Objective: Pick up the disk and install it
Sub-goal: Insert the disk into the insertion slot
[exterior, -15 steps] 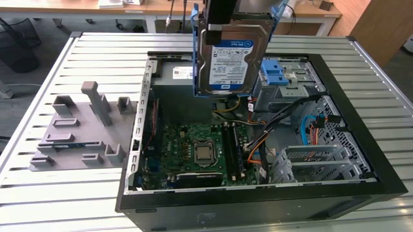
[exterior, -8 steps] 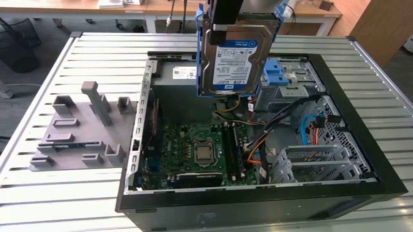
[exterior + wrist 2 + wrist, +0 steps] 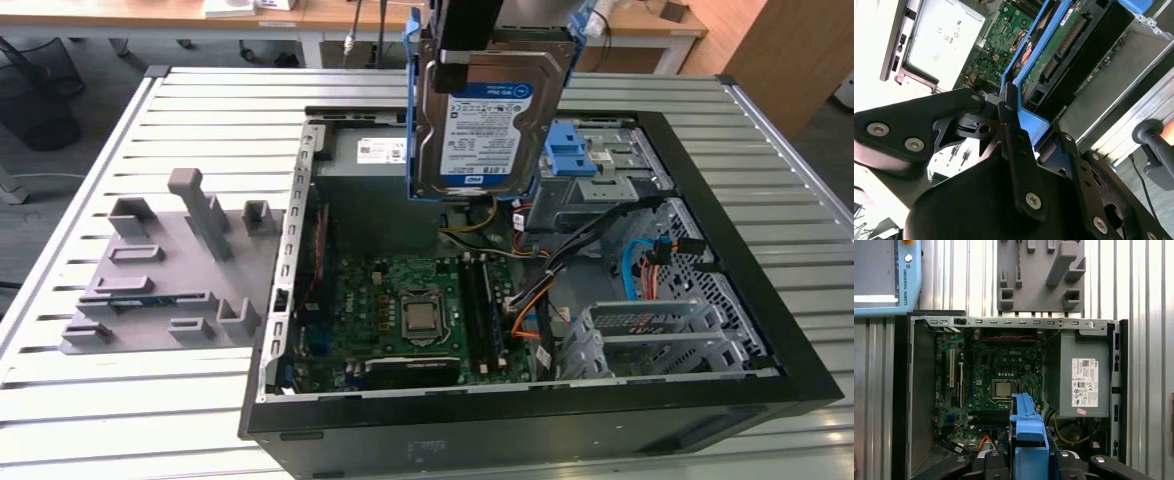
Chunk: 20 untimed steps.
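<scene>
In the exterior view the disk (image 3: pixel 483 120), a silver-grey hard drive with a white-and-blue label in a blue bracket, hangs upright above the open computer case (image 3: pixel 787 330). It is over the back of the case, just beside the drive cage (image 3: pixel 607 185). My gripper (image 3: pixel 467 48) is shut on its top edge. In the second wrist view the black fingers (image 3: pixel 1015 145) clamp the blue bracket (image 3: pixel 1026 122), and the disk's green circuit side (image 3: pixel 1054 50) runs away from them. In the first wrist view the bracket (image 3: pixel 1028 427) points down over the motherboard (image 3: pixel 999 375).
A blue-latched tray (image 3: pixel 570 150) sits atop the drive cage. The power supply (image 3: pixel 380 152) is at the case's back, with cables (image 3: pixel 641 250) and a second cage (image 3: pixel 654 335) on the exterior view's right. A grey fixture (image 3: pixel 160 270) lies on the slatted table (image 3: pixel 80 420).
</scene>
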Each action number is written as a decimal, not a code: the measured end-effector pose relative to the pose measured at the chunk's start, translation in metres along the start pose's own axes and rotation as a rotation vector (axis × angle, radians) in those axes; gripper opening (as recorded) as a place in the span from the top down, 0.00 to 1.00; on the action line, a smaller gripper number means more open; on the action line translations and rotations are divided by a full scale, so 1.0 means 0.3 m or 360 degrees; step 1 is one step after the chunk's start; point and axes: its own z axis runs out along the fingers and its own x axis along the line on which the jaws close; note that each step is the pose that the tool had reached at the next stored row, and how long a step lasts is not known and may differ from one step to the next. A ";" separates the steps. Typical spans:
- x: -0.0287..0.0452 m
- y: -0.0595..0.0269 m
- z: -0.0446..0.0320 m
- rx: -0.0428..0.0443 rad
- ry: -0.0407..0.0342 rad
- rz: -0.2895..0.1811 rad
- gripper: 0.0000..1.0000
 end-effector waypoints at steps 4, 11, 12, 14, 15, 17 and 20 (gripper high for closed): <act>0.014 0.000 0.000 0.0000 0.0000 0.0000 0.64; 0.053 0.000 0.000 0.0000 0.0000 0.0000 0.64; 0.059 -0.002 0.000 0.0000 0.0000 0.0000 0.64; 0.065 -0.012 0.000 0.0000 0.0000 0.0000 0.64; 0.066 -0.018 0.000 0.0000 0.0000 0.0000 0.64; 0.069 -0.029 0.001 0.0000 0.0000 0.0000 0.64; 0.074 -0.034 0.001 0.0000 0.0000 0.0000 0.64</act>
